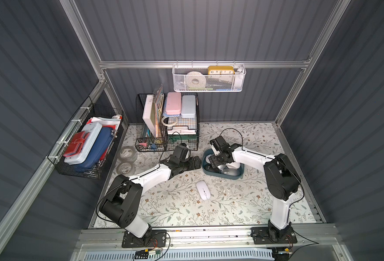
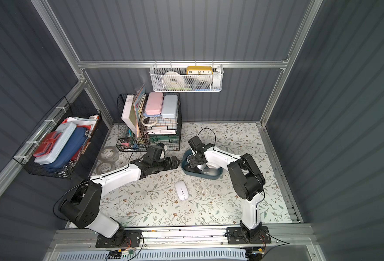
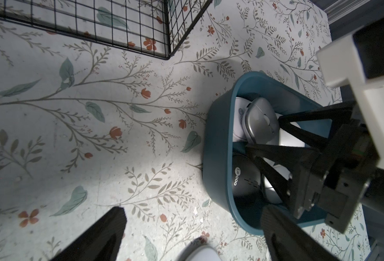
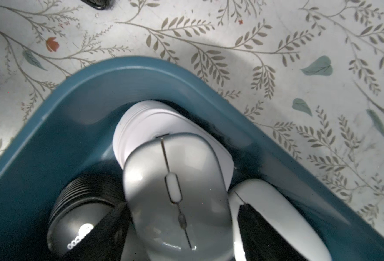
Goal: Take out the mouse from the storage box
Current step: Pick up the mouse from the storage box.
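The dark teal storage box [image 1: 236,176] [image 2: 214,177] [image 3: 218,158] [image 4: 96,90] sits right of the table's centre and holds several mice. My right gripper [image 1: 215,163] [image 2: 194,162] [image 4: 183,205] reaches down into it. Its jaws stand open on either side of a grey mouse [image 4: 175,192] [image 3: 261,117], close to its flanks. That mouse lies on a white one [image 4: 154,122], beside a black mouse [image 4: 73,217] [image 3: 247,180]. A white mouse [image 1: 203,190] [image 2: 181,190] lies on the table in front of the box. My left gripper [image 1: 195,162] [image 2: 173,162] [image 3: 193,209] hovers open and empty just left of the box.
A black wire organiser [image 1: 167,122] [image 3: 118,22] stands at the back behind the left gripper. Tape rolls [image 1: 127,156] lie at the table's left edge. A black basket [image 1: 84,146] hangs on the left wall and a white basket [image 1: 209,79] on the back wall.
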### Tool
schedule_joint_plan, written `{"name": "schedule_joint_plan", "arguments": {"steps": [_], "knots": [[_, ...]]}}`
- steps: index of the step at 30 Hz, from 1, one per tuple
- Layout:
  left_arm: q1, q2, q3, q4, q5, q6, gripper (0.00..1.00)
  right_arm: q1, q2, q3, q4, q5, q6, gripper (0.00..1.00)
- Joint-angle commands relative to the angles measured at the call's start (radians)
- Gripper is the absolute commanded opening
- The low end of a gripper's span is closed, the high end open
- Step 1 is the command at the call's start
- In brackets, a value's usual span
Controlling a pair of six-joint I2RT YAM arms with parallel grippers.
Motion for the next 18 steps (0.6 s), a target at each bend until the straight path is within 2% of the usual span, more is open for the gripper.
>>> {"name": "schedule_joint_plan", "arguments": {"steps": [1,7,18], "knots": [[0.0,-0.011,0.01,-0.02,-0.01,0.013,0.99,-0.001,0.027,0.002,0.009,-0.009,-0.012,0.79],[0.0,-0.017,0.004,-0.025,-0.011,0.012,0.99,-0.001,0.013,-0.005,0.008,-0.012,-0.007,0.69],[0.0,-0.018,0.002,-0.028,-0.019,0.012,0.99,0.0,-0.069,-0.026,0.001,0.019,0.05,0.65]]}}
